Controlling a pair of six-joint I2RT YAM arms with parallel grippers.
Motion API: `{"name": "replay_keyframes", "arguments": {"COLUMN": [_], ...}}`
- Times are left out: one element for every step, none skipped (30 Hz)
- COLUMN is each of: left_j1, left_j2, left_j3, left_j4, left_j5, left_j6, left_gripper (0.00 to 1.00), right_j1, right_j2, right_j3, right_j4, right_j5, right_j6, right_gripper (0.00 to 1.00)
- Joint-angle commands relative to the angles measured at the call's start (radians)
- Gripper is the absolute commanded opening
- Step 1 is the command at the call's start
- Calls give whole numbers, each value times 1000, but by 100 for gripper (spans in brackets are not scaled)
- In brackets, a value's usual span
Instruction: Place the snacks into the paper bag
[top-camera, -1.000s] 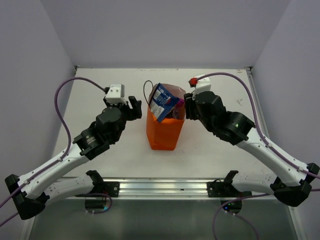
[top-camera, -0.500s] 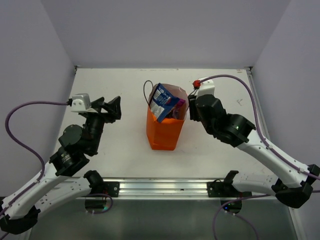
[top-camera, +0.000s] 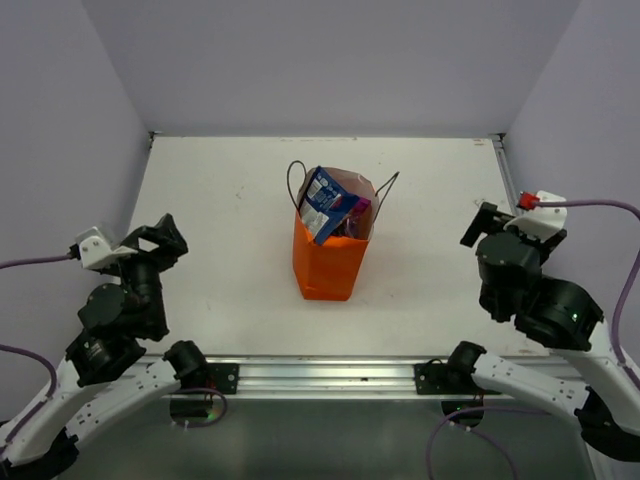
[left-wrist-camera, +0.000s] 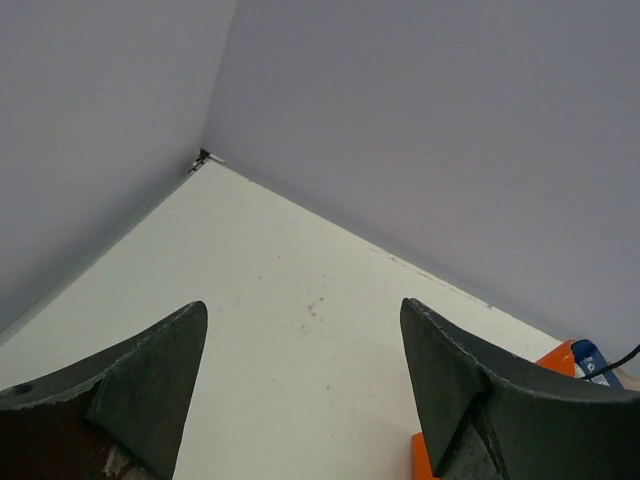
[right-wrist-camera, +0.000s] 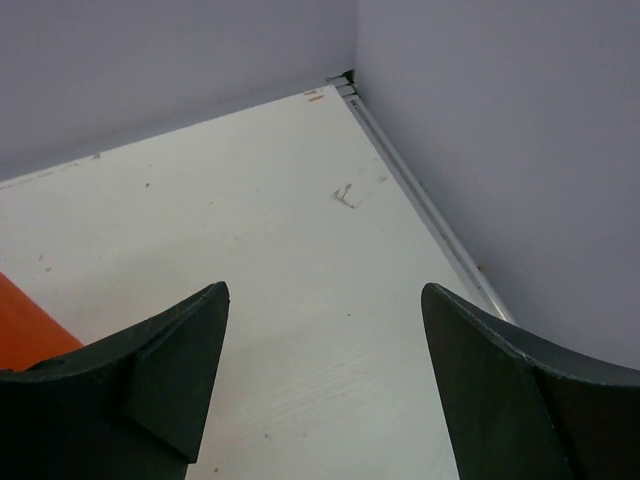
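The orange paper bag (top-camera: 328, 262) stands upright in the middle of the table. A blue-and-white packet (top-camera: 321, 203) sticks out of its top, with a bit of purple packet (top-camera: 357, 211) beside it. The other snacks are hidden. My left gripper (top-camera: 165, 238) is open and empty at the table's left edge, far from the bag. My right gripper (top-camera: 482, 222) is open and empty near the right edge. The left wrist view shows a corner of the bag (left-wrist-camera: 560, 358) and the blue packet (left-wrist-camera: 588, 362) at its right edge. The right wrist view shows the bag's orange side (right-wrist-camera: 25, 330) at the left.
Grey walls close the table on the left, back and right. A metal rail (top-camera: 330, 375) runs along the near edge between the arm bases. A strip (right-wrist-camera: 425, 200) lines the table's right edge.
Both arms have drawn back from the bag, the left one out to the left edge, the right one out to the right edge. The bag and packets have not moved.
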Motion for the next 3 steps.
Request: {"name": "replay_keyframes", "arguments": {"left_j1": [-4,-4,-4], "left_j2": [-62,-70,-78], "left_j3": [-13,-13,-13], "left_j4": [-65,-64,-53], "left_j5": [-80,-76,-53], "left_j6": [-40,-32,6], "left_gripper": [82,82,83], "right_j1": [1,1,1], "right_j2": [-10,-16,-22], "right_j3": [-39,-42,-43], "right_j4": [-23,-14,-4], "right_j5": [84,75,70], "right_j6": [76,64,53], "right_gripper": [81,81,82]}}
